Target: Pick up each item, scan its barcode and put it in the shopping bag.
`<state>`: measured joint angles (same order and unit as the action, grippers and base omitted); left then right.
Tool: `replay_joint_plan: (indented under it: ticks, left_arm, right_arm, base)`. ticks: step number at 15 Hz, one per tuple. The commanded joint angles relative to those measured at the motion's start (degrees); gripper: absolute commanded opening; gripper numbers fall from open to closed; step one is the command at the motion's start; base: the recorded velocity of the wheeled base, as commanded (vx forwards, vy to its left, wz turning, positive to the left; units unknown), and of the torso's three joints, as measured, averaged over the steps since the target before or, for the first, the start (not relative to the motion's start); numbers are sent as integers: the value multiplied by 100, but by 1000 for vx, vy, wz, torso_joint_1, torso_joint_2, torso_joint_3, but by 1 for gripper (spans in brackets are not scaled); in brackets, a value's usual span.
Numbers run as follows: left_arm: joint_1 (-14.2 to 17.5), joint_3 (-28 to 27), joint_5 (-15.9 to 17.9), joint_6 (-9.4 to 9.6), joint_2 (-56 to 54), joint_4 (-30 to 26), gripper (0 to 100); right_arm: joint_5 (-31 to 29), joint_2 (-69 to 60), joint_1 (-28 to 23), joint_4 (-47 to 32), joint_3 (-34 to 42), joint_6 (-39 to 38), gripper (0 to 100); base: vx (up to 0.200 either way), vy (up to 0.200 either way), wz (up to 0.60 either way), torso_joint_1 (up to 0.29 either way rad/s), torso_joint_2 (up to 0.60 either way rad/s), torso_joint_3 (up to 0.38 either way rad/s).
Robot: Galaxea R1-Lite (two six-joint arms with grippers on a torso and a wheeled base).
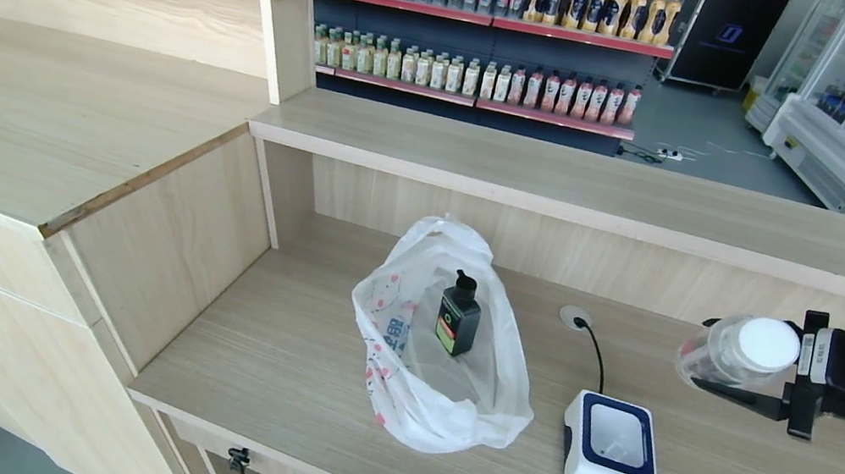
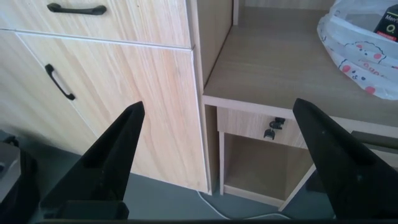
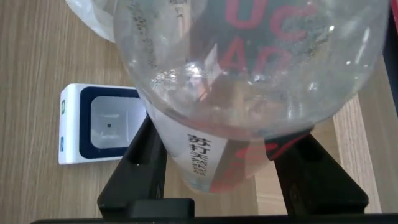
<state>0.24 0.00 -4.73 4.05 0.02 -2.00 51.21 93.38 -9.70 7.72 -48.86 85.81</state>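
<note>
Left jaws: my left gripper [image 2: 217, 155] is held up high, facing the cabinet doors, fingers spread wide, nothing between them.
Right jaws: my right gripper [image 1: 719, 360] is at the right edge of the head frame, above the counter [image 1: 283, 351], closed on the clear bottle [image 1: 738, 352].
Bottle against the jaws: it lies sideways in my grip, one finger on each flank by the printed label, most of the body jutting out past the fingertips.
How it handles: thin clear plastic, so light, I reckon. The wall will dent if I squeeze hard, and it's smooth and round, so it could roll in the pads. The label band looks like the safest hold.
Scanner: the white-and-blue scanner [image 1: 612, 449] sits lower centre-right, window up. My bottle hovers up and to the right of it, well apart.
Bag: further left, the shopping bag [image 1: 386, 351] slumps open at frame centre with a dark pump bottle [image 1: 458, 316] upright inside.
</note>
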Motion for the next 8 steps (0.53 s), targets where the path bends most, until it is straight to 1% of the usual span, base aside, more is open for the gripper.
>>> replay_joint_plan:
  ticks: [1, 3, 4, 5, 8]
  left_arm:
    - [2, 0, -2, 0, -2, -2, 100]
    - [2, 0, -2, 0, -2, -2, 100]
    - [2, 0, -2, 0, -2, -2, 100]
    - [2, 0, -2, 0, -2, -2, 100]
    - [2, 0, -2, 0, -2, -2, 100]
  right_arm:
    - [108, 128, -58, -288, -10, 296, 0]
    - [99, 119, -163, -824, -1, 867, 0]
    - [108, 128, -163, -1308, -18, 1395, 0]
    - [108, 181, -155, -1519, -80, 1702, 0]
    - [108, 356, -146, -1580, -177, 2221, 0]
  base:
    - [0, 0, 0, 0, 0, 0]
    - [0, 0, 0, 0, 0, 0]
    - [0, 0, 0, 0, 0, 0]
    - [0, 0, 0, 0, 0, 0]
    - [0, 0, 0, 0, 0, 0]
